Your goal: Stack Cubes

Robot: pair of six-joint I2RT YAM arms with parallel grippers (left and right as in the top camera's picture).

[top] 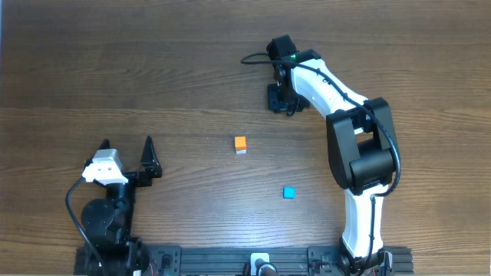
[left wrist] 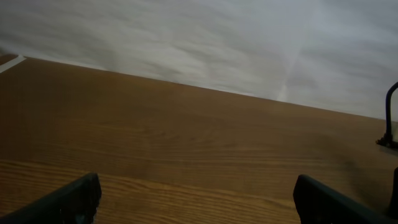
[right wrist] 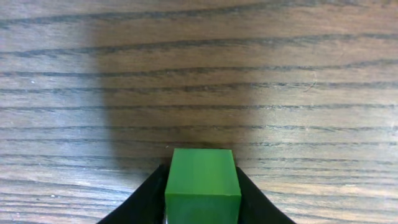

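Note:
A green cube [right wrist: 203, 184] sits between the black fingers of my right gripper [right wrist: 203, 202], which is shut on it just above the wooden table. In the top view that right gripper [top: 281, 100] is at the far middle of the table, its arm bent over it. An orange cube [top: 240, 142] stands on a white cube [top: 241, 151] near the table's centre. A blue cube [top: 288, 192] lies alone, nearer the front and to the right. My left gripper [top: 127, 147] stands open at the front left, holding nothing; its fingertips [left wrist: 68, 199] frame bare wood.
The wooden table [top: 153, 69] is bare around the cubes. The right arm's white links [top: 360, 153] span the right side from its base to the far middle. A black cable [left wrist: 390, 118] shows at one edge of the left wrist view.

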